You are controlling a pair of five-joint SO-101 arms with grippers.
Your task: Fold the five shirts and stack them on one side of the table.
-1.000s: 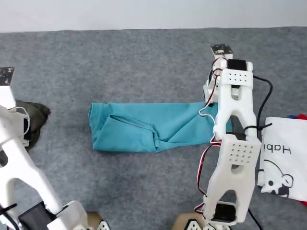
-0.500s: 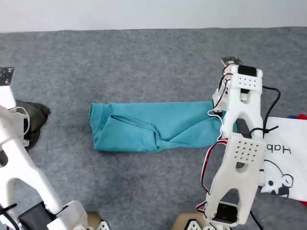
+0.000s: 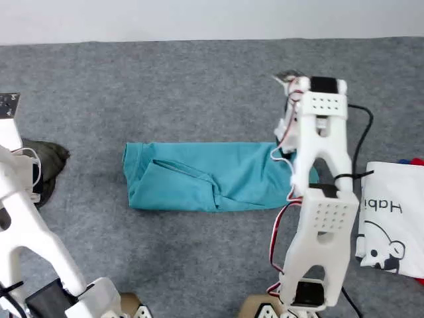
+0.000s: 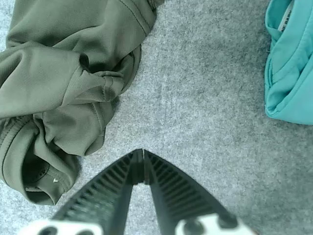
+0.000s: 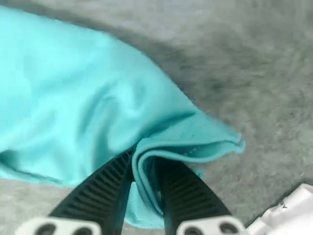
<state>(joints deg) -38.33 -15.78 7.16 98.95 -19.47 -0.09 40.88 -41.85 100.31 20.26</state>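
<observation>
One shirt in play: right gripper (image 5: 144,157), clamped on the teal shirt (image 3: 205,175) at its end mid-table, has swung back inward, starting a fold; left gripper (image 4: 143,157) idles, pinched closed and empty, by the olive shirt (image 4: 58,73).

Grey felt table cover (image 3: 199,79), pale strip (image 3: 199,20) behind, perhaps wall

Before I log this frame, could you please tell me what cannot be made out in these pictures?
- High view: the right arm hides one end of the teal shirt.
- High view: the white shirt is cut off by the edge; the red and blue scraps beside it are too small to identify.
- High view: the left arm partly hides the olive shirt.
- Right wrist view: blur hides how much cloth the right tool pinches.
</observation>
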